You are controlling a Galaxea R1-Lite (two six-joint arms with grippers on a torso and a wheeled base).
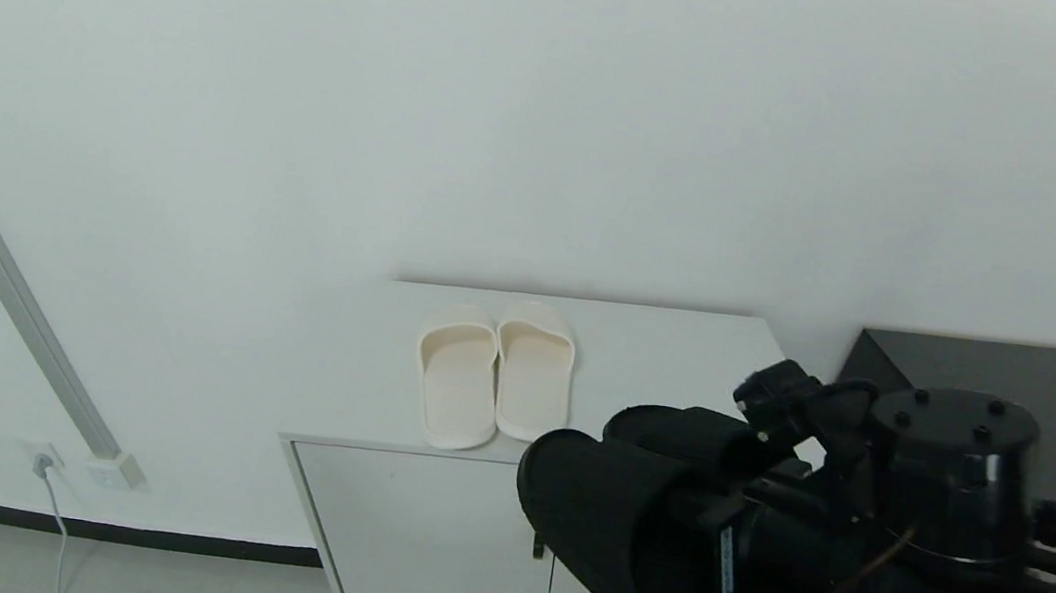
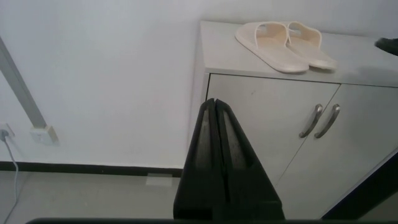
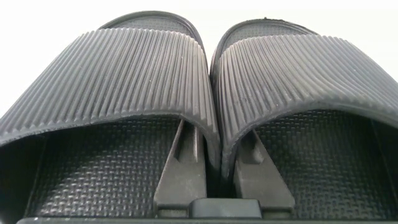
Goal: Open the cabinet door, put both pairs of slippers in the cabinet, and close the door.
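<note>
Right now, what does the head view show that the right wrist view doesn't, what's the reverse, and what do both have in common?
Head view adds the white slippers side by side on top of the cabinet, its doors shut, and a wall socket with a cable. Right wrist view adds the ribbed straps and textured footbeds of the black slippers, and the fingers pinching their inner edges together. Both share the black slippers held in the right end effector.
</note>
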